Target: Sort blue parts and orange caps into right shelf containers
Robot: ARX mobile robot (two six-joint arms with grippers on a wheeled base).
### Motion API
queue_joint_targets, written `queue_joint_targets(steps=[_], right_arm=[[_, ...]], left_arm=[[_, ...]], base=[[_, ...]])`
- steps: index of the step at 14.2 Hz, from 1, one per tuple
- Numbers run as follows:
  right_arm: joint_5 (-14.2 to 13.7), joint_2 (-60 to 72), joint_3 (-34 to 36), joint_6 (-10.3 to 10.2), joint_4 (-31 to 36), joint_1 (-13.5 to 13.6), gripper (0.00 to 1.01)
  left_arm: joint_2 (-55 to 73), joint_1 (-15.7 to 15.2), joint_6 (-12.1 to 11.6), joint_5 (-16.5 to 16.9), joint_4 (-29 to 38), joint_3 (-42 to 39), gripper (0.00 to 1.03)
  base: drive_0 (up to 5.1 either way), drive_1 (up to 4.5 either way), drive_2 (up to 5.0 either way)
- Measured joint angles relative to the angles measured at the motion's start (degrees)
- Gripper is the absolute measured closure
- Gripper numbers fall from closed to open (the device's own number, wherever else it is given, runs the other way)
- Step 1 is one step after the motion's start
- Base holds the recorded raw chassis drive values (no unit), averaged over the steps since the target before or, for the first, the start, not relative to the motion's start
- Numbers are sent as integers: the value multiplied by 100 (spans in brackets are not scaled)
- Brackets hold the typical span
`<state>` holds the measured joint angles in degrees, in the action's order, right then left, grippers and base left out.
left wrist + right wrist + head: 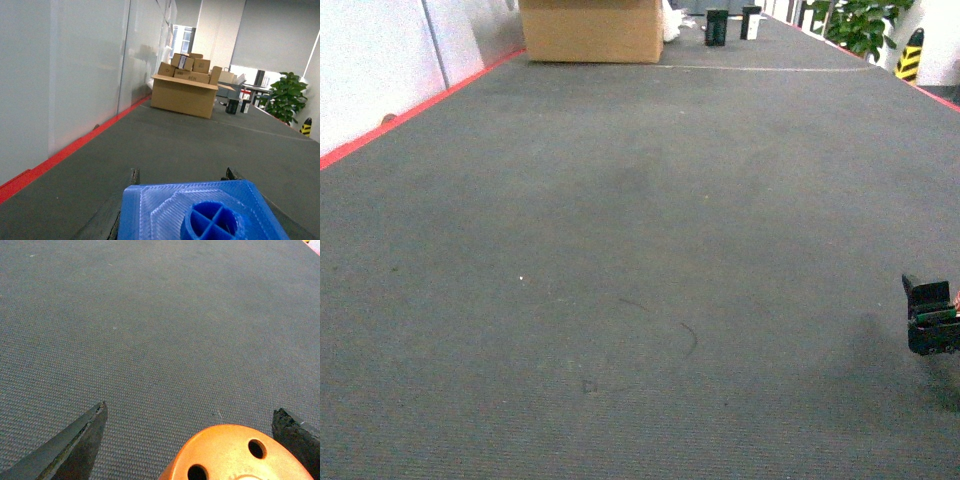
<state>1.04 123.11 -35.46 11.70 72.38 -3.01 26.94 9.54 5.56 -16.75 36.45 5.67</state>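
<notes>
While no crates show, only the left arm carries its piece: the blue part [200,212] sits between the left gripper's [181,175] closed jaws, and the orange cap [240,454] apparently between the right gripper's [197,412] wider-set jaws.

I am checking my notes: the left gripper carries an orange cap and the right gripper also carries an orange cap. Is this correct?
No. The left wrist view shows the left gripper carrying a blue part, not an orange cap. The right gripper is open around an orange cap, not yet holding it.
</notes>
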Motion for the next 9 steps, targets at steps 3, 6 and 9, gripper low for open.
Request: queue_joint_targets(steps=[3,6,9], right_arm=[[-4,22,-20,0,-33,0,3],[-2,26,-28,0,-63,0,3],[4,59,-48,0,-76,0,3]], left_arm=[[0,0,0,0,0,0,59],[0,0,0,0,-2,0,59],[0,0,0,0,0,0,59]], base=[[0,0,0],[0,0,0],[0,0,0]])
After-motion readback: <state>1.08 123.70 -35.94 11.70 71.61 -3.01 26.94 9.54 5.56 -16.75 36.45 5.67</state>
